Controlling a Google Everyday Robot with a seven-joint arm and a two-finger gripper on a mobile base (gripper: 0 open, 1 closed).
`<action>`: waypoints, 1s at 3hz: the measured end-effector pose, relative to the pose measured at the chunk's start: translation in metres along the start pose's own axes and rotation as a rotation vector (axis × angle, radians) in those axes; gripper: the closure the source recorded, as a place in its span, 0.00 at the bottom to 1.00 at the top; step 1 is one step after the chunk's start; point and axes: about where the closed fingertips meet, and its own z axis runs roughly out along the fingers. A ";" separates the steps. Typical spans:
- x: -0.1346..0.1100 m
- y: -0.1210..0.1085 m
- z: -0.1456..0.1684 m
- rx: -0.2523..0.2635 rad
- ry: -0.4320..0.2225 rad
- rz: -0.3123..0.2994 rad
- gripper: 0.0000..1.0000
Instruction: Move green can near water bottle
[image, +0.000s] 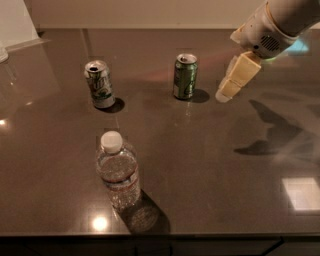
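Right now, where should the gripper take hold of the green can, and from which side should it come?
I'd take the green can around its mid-body, coming in level from the picture's right, where the gripper hangs beside it above the table. The can stands upright with a straight round wall, and that side is open; the white-silver can stands well off to its left.

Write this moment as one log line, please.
gripper: beside green can, not touching | green can: upright, apart from bottle | bottle: upright, front left

Matt pincer (225, 93) beside glossy metal green can (185, 77)
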 end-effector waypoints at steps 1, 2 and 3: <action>-0.015 -0.024 0.025 -0.019 -0.051 0.035 0.00; -0.030 -0.042 0.048 -0.043 -0.090 0.066 0.00; -0.042 -0.052 0.067 -0.061 -0.119 0.085 0.00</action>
